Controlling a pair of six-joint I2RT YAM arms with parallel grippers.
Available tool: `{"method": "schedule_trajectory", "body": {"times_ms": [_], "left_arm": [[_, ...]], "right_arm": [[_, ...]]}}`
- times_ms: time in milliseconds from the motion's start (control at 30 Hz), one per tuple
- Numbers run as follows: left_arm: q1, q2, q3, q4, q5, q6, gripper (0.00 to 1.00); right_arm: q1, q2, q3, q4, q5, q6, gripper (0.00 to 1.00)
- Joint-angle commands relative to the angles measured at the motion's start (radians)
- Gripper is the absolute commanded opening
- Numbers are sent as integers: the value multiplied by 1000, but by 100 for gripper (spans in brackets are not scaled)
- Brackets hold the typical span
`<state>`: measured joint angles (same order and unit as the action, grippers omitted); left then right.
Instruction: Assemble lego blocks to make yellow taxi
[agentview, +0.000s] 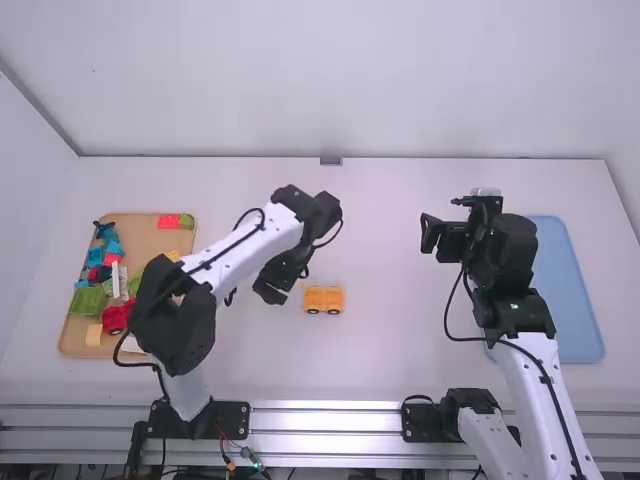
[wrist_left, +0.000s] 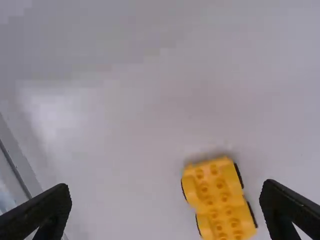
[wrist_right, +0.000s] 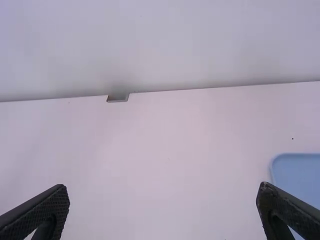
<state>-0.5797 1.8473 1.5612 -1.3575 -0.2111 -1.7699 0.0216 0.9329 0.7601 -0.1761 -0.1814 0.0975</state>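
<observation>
yellow wheeled base (wrist_left: 218, 200) sits studs-up on the counter (agentview: 400, 350), near the left claw (wrist_left: 166, 186). that claw's fingers are apart, nothing in them; right claw (wrist_right: 164, 186) same. likely light, stiff, slick plastic, could roll if nudged. pinch body across long sides above the wheels, gently.

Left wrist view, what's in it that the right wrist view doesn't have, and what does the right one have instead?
Left wrist view: a yellow toy car base with studs on top and black wheels along its sides.

Right wrist view: the rounded corner of a blue tray, and a small dark notch at the table's back edge.

Both: bare white table, and an open gripper with nothing between its fingertips, the left gripper in one and the right gripper in the other.
</observation>
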Motion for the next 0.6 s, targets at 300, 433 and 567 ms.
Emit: {"method": "schedule_trajectory", "body": {"times_ms": [300,433,567], "left_arm": [[56,-32,265,-133,-459,959,99],[63,-32,264,-58,-541,1126,99],[120,-34,265,-133,-594,1017,99]], "right_arm": [[5,3,24,7,-5,-4,99],[5,3,24,14,-5,-4,99],[6,3,24,14,-5,-4,99]]}}
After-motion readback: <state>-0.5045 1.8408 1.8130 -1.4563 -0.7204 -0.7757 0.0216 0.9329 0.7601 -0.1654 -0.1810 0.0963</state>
